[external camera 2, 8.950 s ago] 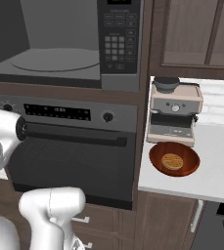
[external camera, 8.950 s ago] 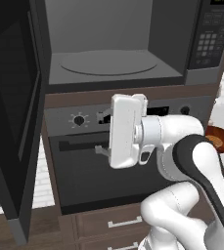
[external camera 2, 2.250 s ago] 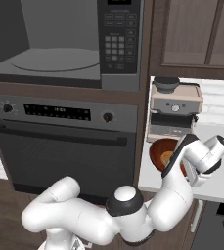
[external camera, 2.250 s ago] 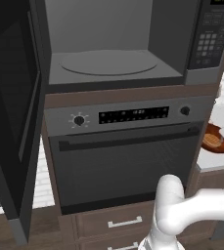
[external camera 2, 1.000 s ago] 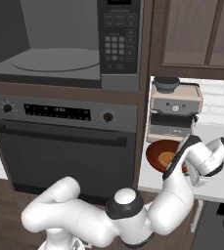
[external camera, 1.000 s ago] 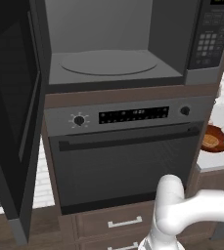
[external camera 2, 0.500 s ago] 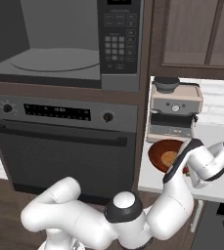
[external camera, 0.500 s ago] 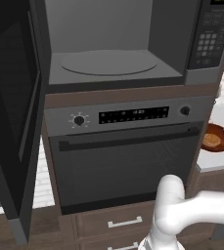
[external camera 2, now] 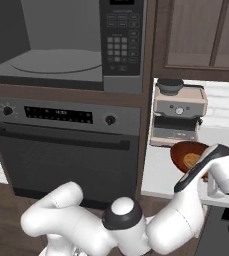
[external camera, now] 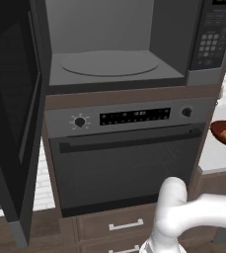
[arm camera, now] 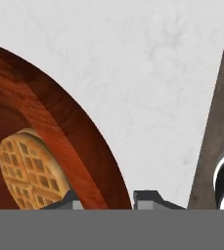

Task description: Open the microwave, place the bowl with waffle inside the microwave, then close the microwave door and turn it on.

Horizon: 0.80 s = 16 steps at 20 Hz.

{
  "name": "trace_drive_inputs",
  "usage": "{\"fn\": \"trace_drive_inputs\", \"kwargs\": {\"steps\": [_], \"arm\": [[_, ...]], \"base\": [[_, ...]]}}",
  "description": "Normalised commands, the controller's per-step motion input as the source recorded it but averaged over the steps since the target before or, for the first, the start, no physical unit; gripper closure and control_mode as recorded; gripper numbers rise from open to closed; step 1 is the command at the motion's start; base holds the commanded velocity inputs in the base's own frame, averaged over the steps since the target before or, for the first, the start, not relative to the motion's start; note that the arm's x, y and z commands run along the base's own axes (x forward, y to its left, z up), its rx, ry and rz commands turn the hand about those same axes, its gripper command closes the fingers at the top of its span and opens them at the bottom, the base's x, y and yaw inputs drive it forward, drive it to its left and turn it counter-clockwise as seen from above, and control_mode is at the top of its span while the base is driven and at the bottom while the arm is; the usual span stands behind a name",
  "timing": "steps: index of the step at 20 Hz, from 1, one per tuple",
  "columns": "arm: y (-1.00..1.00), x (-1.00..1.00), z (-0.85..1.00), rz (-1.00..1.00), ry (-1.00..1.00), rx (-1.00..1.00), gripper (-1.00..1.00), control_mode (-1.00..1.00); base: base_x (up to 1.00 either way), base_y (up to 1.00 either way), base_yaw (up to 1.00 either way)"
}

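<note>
Domestic kitchen, built-in microwave set above a black wall oven in dark wood cabinetry, drawers beneath, white marble-look counter at right carrying an espresso machine, white tiled backsplash, wood upper cabinets

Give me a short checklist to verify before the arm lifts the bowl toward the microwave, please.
1. Grey-framed microwave cavity open, dark glass microwave door swung fully left: ok.
2. Round turntable free of items: ok.
3. Pincer straddling the rim of the shallow reddish-brown glossy bowl, one finger inside, one outside: ok.
4. Firm grip on the rim: cannot tell.
5. Golden grid-patterned waffle lying inside the bowl: ok.
6. Bowl level: not ok, tilted in the right base view.
</note>
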Motion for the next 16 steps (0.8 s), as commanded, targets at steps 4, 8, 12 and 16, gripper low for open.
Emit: {"fn": "trace_drive_inputs", "kwargs": {"steps": [4, 8, 12, 16], "arm": [[-0.22, -0.95, 0.47, -0.25, 0.00, 0.05, 1.00, -1.00], [0.00, -1.00, 0.53, -0.23, 0.00, 0.00, 1.00, -1.00], [0.11, -1.00, 0.58, -0.17, 0.00, 0.00, 1.00, -1.00], [0.42, -1.00, 0.71, -0.08, 0.00, 0.00, 1.00, -1.00]], "base": [[0.00, 0.00, 0.00], [0.00, 0.00, 0.00], [0.00, 0.00, 0.00], [0.00, 0.00, 0.00]]}}
